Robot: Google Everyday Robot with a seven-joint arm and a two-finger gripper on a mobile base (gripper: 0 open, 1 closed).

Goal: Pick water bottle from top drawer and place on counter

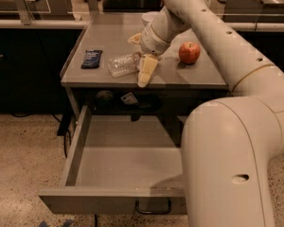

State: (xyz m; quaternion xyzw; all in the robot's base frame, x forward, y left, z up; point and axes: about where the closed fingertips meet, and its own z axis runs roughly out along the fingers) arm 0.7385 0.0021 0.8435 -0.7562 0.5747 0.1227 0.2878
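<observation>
Camera view: the arm [213, 27] sweeps in from the right, a long cream limb rising off the big rounded shoulder housing [227, 164] in the foreground. It bends back across the counter [109, 37], and its wrist angles down and to the left. The gripper [138, 60] sits low over the middle of the counter, just left of the red apple [189, 52]. It is released, jaws spread wide. One pale finger [146, 71] points down toward the counter's front edge, and the other juts out behind, toward the back.

And there is the water bottle [123, 64], out of the drawer and lying on its side on the counter. Its right-hand end reaches into the gap between those spread fingers. It cannot be told whether it touches the nearer finger. The clear plastic is crinkled, and nothing on it can be read.

Off to the left, well apart from the bottle, lies a dark blue packet [91, 58], flat on the counter, with pale print too small to make out. Under the counter's front lip hangs a small white tag [129, 98], also illegible.

Below, the top drawer [80, 141] stands pulled fully open. A dark wire handle [153, 207] sits on its front panel, and the shoulder housing hides its right side.
</observation>
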